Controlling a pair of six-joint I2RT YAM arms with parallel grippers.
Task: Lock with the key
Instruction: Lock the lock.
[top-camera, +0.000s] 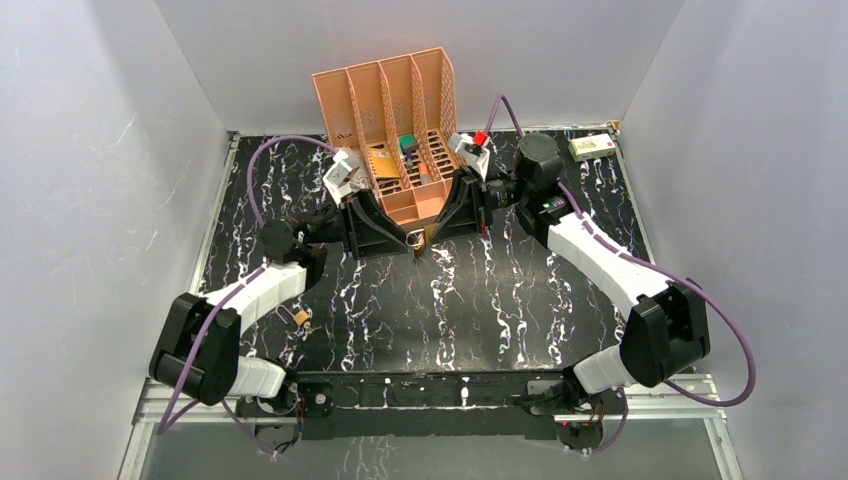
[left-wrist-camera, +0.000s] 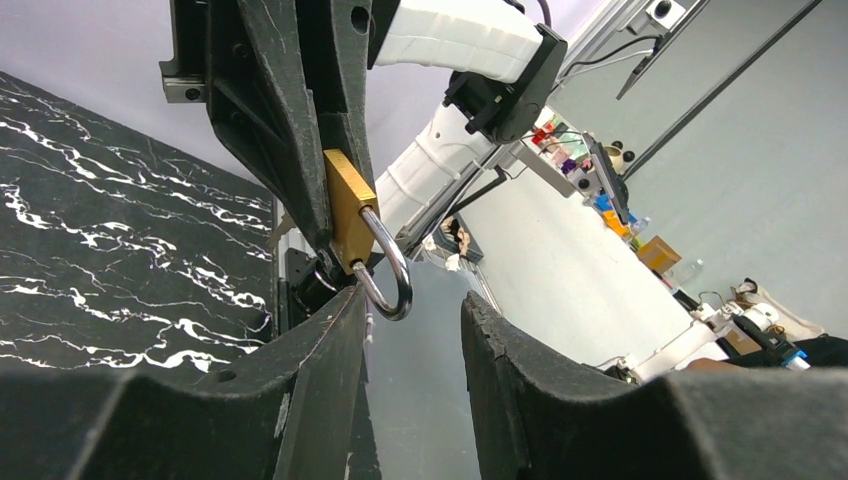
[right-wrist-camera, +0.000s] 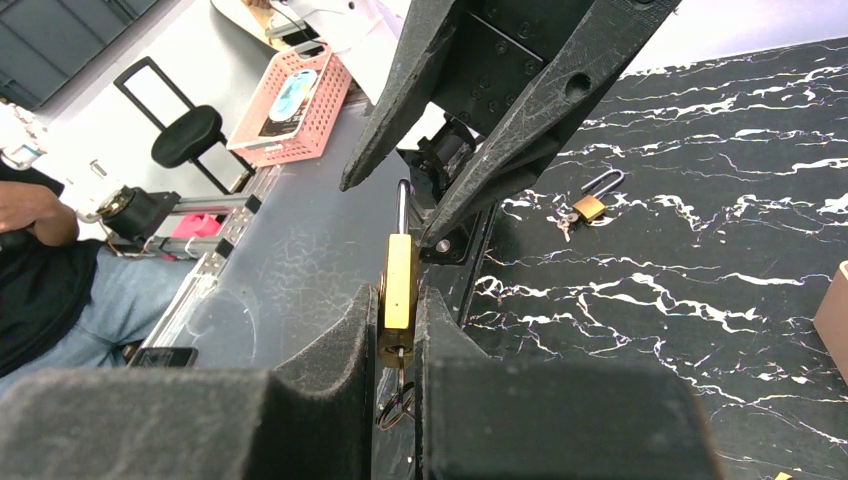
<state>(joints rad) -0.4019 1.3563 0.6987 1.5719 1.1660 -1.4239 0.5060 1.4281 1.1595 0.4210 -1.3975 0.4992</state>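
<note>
So: right fingers (right-wrist-camera: 330, 390) are clamped flat on the padlock (right-wrist-camera: 398, 280) body, mid-air over the counter (right-wrist-camera: 700, 260). The shackle (right-wrist-camera: 403, 200) points away toward the other arm and the keyhole end points back at the right wrist. My read: that grip stops the body twisting and leaves both ends free to work on.

Left fingers (left-wrist-camera: 300, 400) are partly spread, not gripping. In the left wrist view the shackle loop sits at the tip of the lower-left finger, touching or nearly so, with a clear gap to the other finger. In the right wrist view they straddle the shackle at upper centre. Probably set up to pinch or push the shackle home. Can't tell from either view whether its free leg is seated.

Key (right-wrist-camera: 397, 402): what looks like it hangs from the underside of the body, low in the right wrist frame, down in the slot between the right fingers. It's dark and small, so I'm not certain it's inserted. That puts it at the opposite end of the padlock from the left fingers, well clear of them and boxed in by the right pair. Reaching it looks awkward as held.

Spare padlock (right-wrist-camera: 590, 207) lies on the counter at upper right of that frame, untouched.
</note>
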